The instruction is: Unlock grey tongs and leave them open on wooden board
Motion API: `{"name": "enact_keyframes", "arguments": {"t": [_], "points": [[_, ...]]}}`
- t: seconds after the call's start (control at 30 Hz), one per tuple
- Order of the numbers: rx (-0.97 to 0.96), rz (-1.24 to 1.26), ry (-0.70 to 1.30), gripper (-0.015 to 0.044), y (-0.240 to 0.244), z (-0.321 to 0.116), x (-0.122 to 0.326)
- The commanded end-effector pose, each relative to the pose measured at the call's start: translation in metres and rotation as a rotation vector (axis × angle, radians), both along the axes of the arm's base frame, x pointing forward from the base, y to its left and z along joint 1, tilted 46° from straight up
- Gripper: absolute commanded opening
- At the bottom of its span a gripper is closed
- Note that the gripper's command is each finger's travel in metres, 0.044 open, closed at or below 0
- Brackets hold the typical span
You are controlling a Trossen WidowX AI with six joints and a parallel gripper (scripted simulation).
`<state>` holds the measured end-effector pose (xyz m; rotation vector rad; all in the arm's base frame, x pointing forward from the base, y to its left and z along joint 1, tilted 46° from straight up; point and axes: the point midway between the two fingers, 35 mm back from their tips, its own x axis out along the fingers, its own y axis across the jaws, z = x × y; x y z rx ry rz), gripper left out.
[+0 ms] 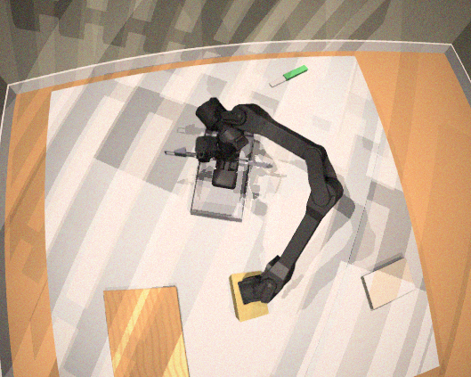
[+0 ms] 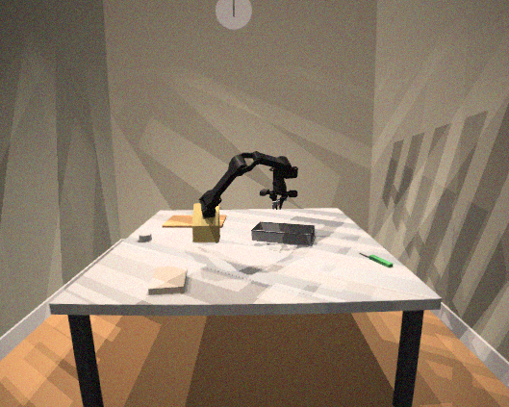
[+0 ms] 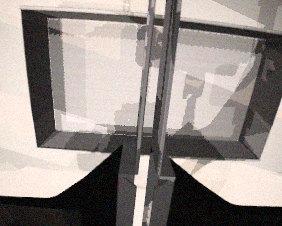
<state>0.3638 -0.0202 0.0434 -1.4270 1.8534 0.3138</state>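
Note:
My gripper is shut on the grey tongs. The fingers press from both sides, and the tongs lie roughly level, their two long arms close together in the wrist view. The tongs hang above the dark roasting tin, with a gap below them in the exterior view, and cross over its width. The gripper body hides the middle of the tongs in the top view. The lock cannot be made out. The wooden board lies flat on the table, apart from the tin.
The arm's base stands on a yellow block between board and pale slab. The pale slab lies near a table edge. A green-handled tool lies beyond the tin. A small grey disc sits near an edge.

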Motion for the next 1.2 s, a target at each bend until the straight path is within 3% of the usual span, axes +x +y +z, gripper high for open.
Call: {"name": "enact_keyframes", "arguments": {"t": [0.0,0.53,1.17], "points": [[0.012,0.032,0.023,-0.015,0.014,-0.009,0.0],[0.09,0.301,0.26,-0.015,0.123,-0.091,-0.026],[0.111,0.585,0.569,-0.015,0.216,-0.184,-0.111]]}}
